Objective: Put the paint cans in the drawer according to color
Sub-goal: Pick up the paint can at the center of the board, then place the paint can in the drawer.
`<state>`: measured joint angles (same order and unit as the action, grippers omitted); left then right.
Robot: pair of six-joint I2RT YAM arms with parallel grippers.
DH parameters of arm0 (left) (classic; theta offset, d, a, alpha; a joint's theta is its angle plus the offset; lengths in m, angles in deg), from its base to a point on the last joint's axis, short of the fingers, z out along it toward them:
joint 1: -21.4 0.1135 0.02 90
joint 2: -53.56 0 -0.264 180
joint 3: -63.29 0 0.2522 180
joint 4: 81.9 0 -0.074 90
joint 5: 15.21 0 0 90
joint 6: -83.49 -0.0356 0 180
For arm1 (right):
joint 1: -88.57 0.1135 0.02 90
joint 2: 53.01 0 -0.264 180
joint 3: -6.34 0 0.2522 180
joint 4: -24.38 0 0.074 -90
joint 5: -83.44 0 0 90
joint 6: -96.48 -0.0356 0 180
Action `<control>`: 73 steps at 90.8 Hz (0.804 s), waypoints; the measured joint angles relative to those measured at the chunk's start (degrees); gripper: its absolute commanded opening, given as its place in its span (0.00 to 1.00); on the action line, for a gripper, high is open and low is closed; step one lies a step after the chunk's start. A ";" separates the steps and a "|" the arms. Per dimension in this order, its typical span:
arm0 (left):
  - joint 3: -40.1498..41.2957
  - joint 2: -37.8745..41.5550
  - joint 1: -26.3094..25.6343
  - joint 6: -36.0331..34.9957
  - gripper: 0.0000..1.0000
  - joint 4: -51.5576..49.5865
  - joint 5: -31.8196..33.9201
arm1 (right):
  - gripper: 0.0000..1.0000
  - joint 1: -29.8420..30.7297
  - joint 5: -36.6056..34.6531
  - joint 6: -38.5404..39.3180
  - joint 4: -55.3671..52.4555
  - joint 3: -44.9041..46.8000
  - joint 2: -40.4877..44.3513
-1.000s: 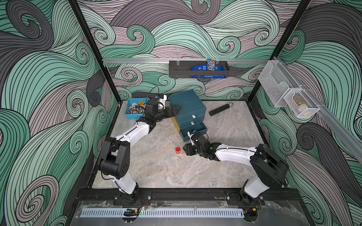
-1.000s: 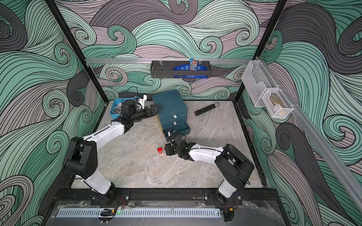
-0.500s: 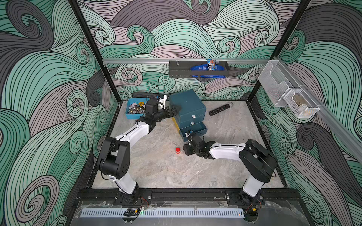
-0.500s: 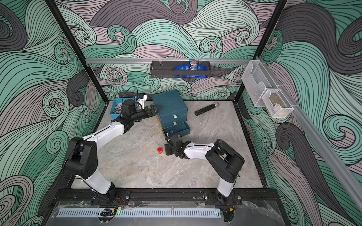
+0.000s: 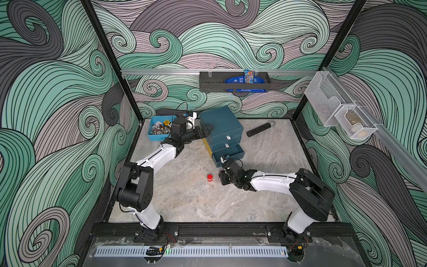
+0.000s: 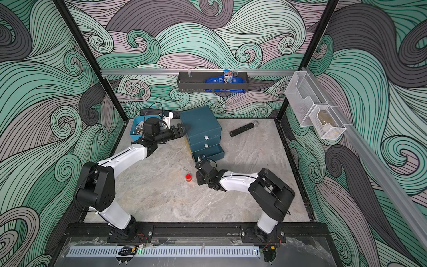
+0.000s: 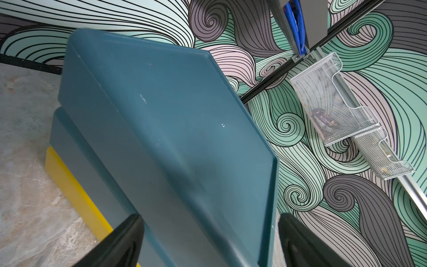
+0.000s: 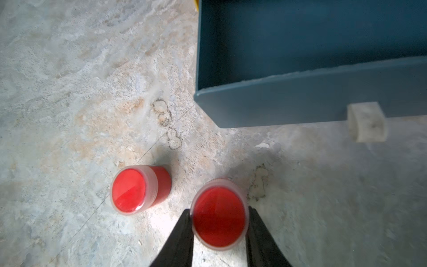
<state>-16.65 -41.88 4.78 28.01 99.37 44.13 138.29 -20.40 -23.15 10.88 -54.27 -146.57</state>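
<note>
You are at the pick-up step for the reds. Your right gripper (image 8: pixel 220 210) has its jaws drawn narrow around a red paint can (image 8: pixel 218 215), a finger against each side of the lid rim. The wrist view does not show whether the can has left the table. In the top views the gripper hides it. A second red can (image 5: pixel 209 177) stands upright on the marble just beside it, at the gripper's 9 o'clock and clear of the fingers. The drawer chest (image 5: pixel 221 124) sits at 12 o'clock on the table. Its two upper drawers are shut and its bottom drawer (image 8: pixel 300 97) is pulled out toward you, at about 12 o'clock from the gripper. The part of that drawer you can see is bare, and its white pull tab (image 8: pixel 367 122) sticks out of the front wall. Your left gripper (image 7: pixel 210 217) stands with jaws wide astride the chest's top edge on its 9 o'clock side. I cannot tell whether the pads press it; it looks set to brace the chest. With no other cans in view, I judge red is the last colour. Next, make sure the grip is firm, then lift straight up so you do not nudge the neighbour. Carry the can toward 12 o'clock over the front wall, clear of the tab, and release it low inside. Then come back for the second one.
</note>
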 measured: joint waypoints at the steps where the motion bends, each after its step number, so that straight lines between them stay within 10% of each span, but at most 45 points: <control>1: 0.00 0.00 0.00 0.00 0.94 0.00 0.00 | 0.20 0.00 -0.04 0.00 -0.07 0.04 0.42; 73: 0.00 0.00 0.00 -0.02 0.94 0.00 0.04 | 0.21 -11.89 -0.13 3.78 -9.88 -12.02 8.92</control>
<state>-16.65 -41.88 4.78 27.99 99.37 44.18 126.40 -20.53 -19.37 1.00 -66.30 -137.65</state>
